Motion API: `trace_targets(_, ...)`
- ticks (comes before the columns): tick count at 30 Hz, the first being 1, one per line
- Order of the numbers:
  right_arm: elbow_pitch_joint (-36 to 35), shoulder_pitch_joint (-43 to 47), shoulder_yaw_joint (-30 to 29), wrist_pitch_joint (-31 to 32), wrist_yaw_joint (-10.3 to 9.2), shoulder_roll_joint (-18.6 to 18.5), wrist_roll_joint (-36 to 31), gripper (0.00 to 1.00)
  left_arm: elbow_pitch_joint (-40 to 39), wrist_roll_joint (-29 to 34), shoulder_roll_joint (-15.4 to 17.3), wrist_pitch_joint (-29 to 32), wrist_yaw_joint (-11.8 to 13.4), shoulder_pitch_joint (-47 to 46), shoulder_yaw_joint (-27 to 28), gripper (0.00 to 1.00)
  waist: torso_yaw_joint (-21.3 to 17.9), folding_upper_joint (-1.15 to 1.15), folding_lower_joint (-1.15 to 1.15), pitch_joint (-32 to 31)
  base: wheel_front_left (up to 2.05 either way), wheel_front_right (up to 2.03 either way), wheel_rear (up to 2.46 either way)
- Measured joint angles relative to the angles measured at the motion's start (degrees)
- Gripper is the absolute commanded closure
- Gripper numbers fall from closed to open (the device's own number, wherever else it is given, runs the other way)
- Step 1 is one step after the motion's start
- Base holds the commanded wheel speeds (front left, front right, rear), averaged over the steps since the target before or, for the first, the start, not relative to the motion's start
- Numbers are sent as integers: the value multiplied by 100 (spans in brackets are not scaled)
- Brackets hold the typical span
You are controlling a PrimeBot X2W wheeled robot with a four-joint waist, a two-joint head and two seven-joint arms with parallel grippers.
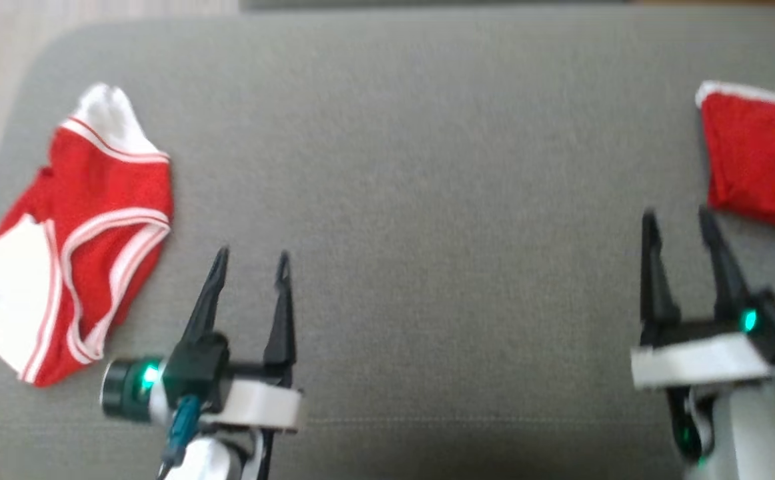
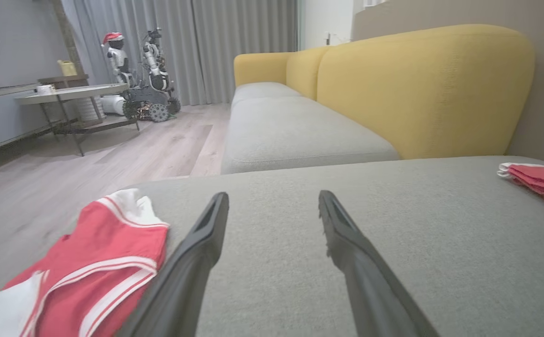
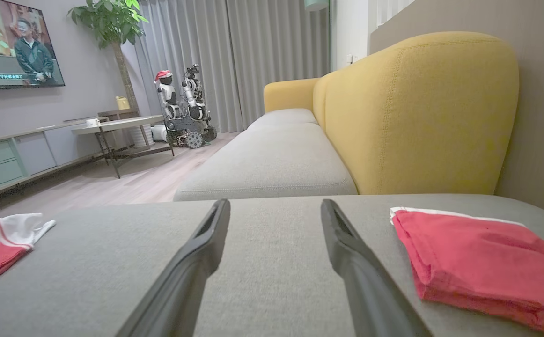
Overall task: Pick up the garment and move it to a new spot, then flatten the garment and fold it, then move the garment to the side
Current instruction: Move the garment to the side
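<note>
Hovering wide open and empty over the grey sofa seat (image 1: 427, 167), the left hand (image 1: 253, 253) and right hand (image 1: 675, 213) grip nothing. Two garments, counted: the folded red garment (image 1: 757, 160) lies flat just beyond the right hand, seemingly set aside as finished; a rumpled red-and-white garment (image 1: 87, 233) waits beside the left hand, likely next
</note>
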Motion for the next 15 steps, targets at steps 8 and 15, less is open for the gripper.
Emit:
trace_targets(8, -223, 1052, 136, 1, 0, 93, -80, 0, -13, 27, -73, 0, -227, 737, 358, 0, 138, 0, 0, -807, 0, 0, 0)
trace_targets(15, -240, 1262, 127, 1, 0, 159, -101, 0, -19, 119, -107, 0, -450, 990, 600, 0, 145, 0, 0, -1123, 0, 0, 0)
